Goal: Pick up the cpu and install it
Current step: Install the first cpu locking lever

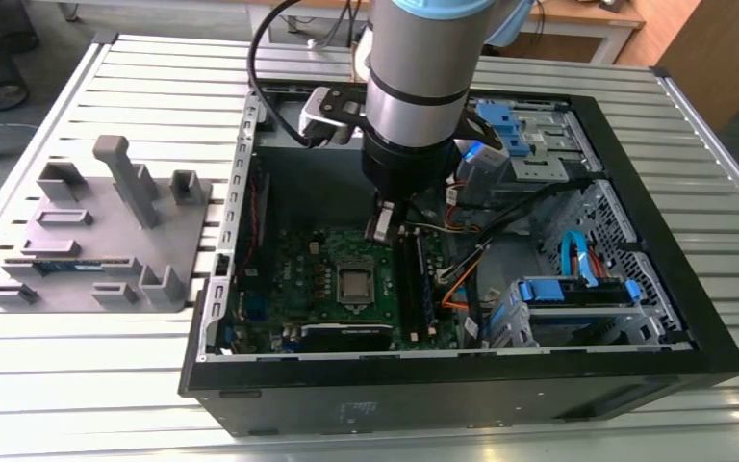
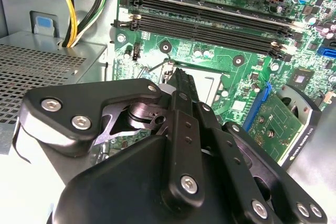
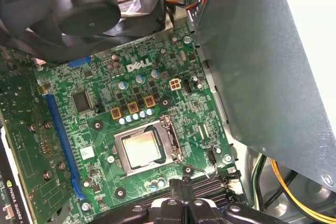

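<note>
Cpu (image 3: 142, 149) in socket, below gripper (image 3: 181, 192)

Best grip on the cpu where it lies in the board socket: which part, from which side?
The flat square silvery-grey cpu lies level inside the rectangular silver metal socket frame, with its top face exposed. Likely best: come straight down from above and pinch two opposite thin edges; side approaches look blocked by the frame.
</note>
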Robot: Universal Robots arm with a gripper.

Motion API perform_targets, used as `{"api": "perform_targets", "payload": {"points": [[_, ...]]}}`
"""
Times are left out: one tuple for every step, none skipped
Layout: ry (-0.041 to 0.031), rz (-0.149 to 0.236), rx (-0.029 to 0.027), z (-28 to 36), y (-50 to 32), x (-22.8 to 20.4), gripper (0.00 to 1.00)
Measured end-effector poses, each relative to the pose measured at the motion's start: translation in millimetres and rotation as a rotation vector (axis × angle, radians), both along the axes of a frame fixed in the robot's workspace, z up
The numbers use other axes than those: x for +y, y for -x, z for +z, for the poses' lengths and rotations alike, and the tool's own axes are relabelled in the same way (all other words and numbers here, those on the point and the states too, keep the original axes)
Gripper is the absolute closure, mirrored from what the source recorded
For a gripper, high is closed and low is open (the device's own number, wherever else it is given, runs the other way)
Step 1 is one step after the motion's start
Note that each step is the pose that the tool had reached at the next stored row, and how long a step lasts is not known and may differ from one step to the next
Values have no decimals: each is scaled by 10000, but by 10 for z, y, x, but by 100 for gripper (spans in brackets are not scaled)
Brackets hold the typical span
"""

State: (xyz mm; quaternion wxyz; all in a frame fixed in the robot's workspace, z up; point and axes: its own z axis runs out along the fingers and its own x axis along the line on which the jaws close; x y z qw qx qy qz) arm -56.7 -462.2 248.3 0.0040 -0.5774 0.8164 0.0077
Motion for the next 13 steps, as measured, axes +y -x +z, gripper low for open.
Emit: {"api": "perform_targets", "payload": {"points": [[-1, 0, -1, 0, 0, 0, 89], [2, 0, 1, 6, 0, 0, 89], [2, 0, 1, 13, 0, 0, 89], [1, 0, 0, 23, 0, 0, 89], [0, 0, -1, 39, 0, 0, 89], [1, 0, 0, 59, 0, 0, 89], [0, 0, 0, 77, 0, 0, 89], [0, 0, 0, 92, 0, 0, 89], [1, 0, 0, 103, 0, 0, 89], [-2, -3, -1, 103, 0, 0, 89], [-2, -43, 0, 103, 0, 0, 89], [-1, -129, 0, 103, -1, 0, 89], [0, -252, 0, 102, -1, 0, 89]]}}
